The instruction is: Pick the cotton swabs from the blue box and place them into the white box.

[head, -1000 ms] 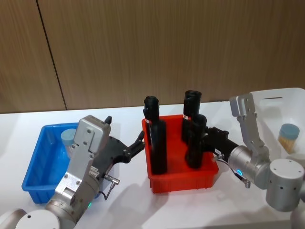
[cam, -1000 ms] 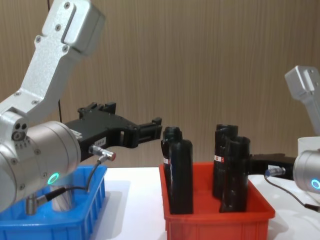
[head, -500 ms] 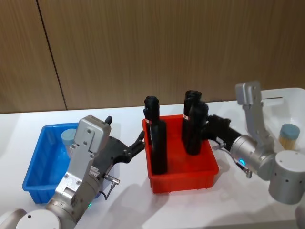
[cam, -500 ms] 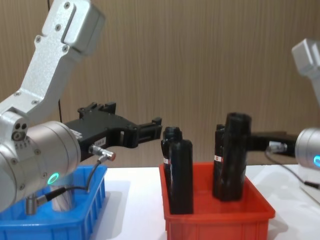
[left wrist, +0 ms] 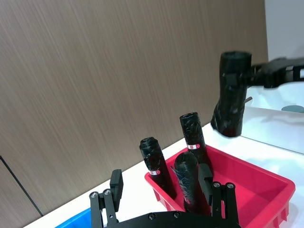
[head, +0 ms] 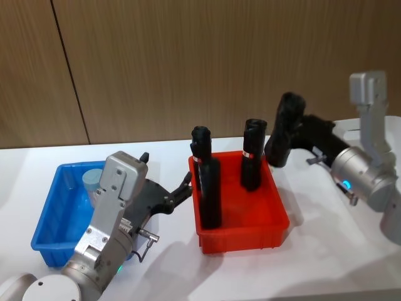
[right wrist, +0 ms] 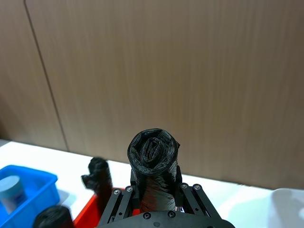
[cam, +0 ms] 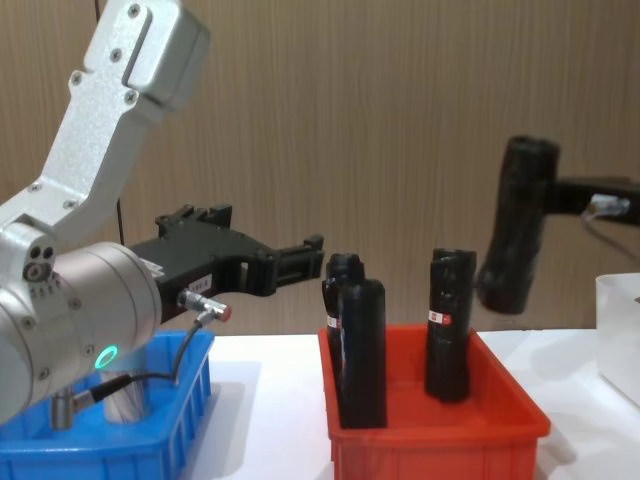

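Head view: the right gripper [head: 283, 135] is clamped on a black bottle [head: 284, 130] and now holds it in the air beyond the red bin's [head: 241, 235] far right corner. A second ago that bottle stood in the bin; half a second ago it was just clear of the floor. Three bottles remain in the bin. The left gripper [head: 180, 191] hovers between the blue box [head: 47, 216] and the red bin, fingers spread and empty, unmoved. One swab jar [head: 93, 180] sits in the blue box's far end. The white box [head: 348, 125] shows as a rim behind the right arm.

Left wrist view: the left gripper's [left wrist: 161, 199] open fingers frame the red bin [left wrist: 247, 180], and the lifted bottle [left wrist: 231, 94] hangs well above its far side.

Right wrist view: the bottle [right wrist: 154, 168] stands upright between closed jaws; the blue box [right wrist: 21, 183] and jar [right wrist: 9, 192] lie far off.

Chest view: the bottle [cam: 518, 225] is tilted slightly, high above the bin [cam: 430, 440], near the white box's [cam: 618, 335] wall.

The lift concerns a bottle, not the swabs, so it looks like no direct progress on the task: the jar in the blue box is yet to be picked.
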`<action>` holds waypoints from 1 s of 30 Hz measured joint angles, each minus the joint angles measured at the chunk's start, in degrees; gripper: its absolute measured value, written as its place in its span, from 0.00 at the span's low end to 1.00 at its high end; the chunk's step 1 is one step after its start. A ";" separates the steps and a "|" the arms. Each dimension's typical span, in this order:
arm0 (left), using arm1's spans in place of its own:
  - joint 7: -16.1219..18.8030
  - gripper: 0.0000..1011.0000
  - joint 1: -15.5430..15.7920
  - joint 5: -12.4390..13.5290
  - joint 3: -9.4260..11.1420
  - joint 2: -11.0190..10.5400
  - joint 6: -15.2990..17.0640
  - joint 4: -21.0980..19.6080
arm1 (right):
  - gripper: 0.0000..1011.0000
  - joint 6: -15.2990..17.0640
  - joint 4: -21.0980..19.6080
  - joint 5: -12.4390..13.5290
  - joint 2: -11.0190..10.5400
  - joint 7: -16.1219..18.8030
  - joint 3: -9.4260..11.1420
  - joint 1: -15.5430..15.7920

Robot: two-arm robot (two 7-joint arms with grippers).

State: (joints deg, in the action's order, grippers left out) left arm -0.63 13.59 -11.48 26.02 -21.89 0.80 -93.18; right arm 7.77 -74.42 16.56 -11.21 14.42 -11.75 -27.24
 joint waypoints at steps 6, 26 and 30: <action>0.00 0.99 0.00 0.00 0.00 0.00 0.00 0.00 | 0.36 -0.47 -1.64 0.25 -1.51 -1.19 1.79 0.02; 0.00 0.99 0.00 0.00 0.00 0.00 0.00 0.00 | 0.36 -4.45 2.12 -3.20 -5.64 -4.22 6.54 -1.43; 0.00 0.99 0.00 0.00 0.00 0.00 0.00 0.00 | 0.36 -5.45 4.54 -4.01 -6.13 -4.73 7.15 -2.34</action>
State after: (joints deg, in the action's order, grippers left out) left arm -0.62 13.59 -11.48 26.03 -21.90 0.80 -93.18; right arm 2.32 -69.88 12.55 -17.33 9.69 -4.60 -29.58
